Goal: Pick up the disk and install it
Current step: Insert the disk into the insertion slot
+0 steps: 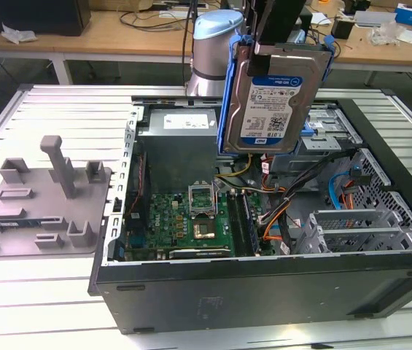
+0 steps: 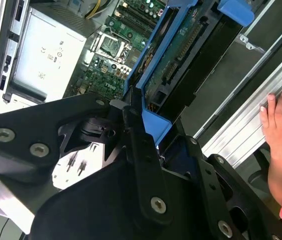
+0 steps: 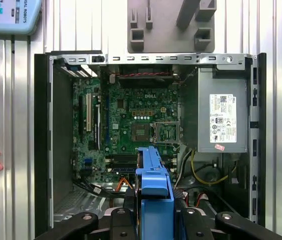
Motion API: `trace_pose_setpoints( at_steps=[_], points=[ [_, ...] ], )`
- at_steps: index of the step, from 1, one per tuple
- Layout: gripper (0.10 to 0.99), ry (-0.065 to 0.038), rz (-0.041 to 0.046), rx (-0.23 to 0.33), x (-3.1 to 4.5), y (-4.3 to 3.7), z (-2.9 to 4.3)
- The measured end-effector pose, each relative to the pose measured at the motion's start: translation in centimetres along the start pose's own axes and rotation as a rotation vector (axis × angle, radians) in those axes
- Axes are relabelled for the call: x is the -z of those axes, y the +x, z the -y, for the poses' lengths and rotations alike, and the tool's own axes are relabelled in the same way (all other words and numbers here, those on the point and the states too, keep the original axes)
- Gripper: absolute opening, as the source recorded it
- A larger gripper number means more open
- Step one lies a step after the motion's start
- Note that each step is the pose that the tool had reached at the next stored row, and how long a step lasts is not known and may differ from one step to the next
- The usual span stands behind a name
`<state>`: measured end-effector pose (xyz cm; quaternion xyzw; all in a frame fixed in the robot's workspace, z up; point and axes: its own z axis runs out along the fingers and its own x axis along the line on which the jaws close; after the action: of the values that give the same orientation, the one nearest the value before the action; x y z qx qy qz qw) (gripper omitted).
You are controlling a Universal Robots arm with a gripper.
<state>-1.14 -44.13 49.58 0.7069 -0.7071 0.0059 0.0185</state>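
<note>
Above the open case (image 1: 249,288), the hand (image 1: 284,38) grips the disk (image 1: 274,98) by its top edge. The disk hangs upright, long axis vertical: silver, its white-and-blue label (image 1: 270,113) facing the exterior view, framed by a blue bracket (image 1: 227,95).

The flat rectangular silver disk (image 1: 277,98) bears a white-and-blue barcode label (image 1: 270,109); the large grey metal box (image 3: 203,115) bears a white sticker (image 3: 221,119). I cannot read either print.
</note>
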Motion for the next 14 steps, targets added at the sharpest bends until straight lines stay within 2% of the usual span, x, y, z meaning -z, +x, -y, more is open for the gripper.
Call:
trace_pose_setpoints(
  at_steps=[10, 11, 13, 14],
  points=[
    [0.369, 0.0, -0.0008, 0.007, 0.01, -0.07, 0.04],
    [0.369, 0.001, 0.0095, 0.007, -0.01, 0.27, 0.04],
    [0.369, 0.001, 0.0136, 0.007, -0.02, 0.67, 0.04],
    [0.369, 0.002, 0.0222, 0.008, -0.03, 0.95, 0.04]
  ],
)
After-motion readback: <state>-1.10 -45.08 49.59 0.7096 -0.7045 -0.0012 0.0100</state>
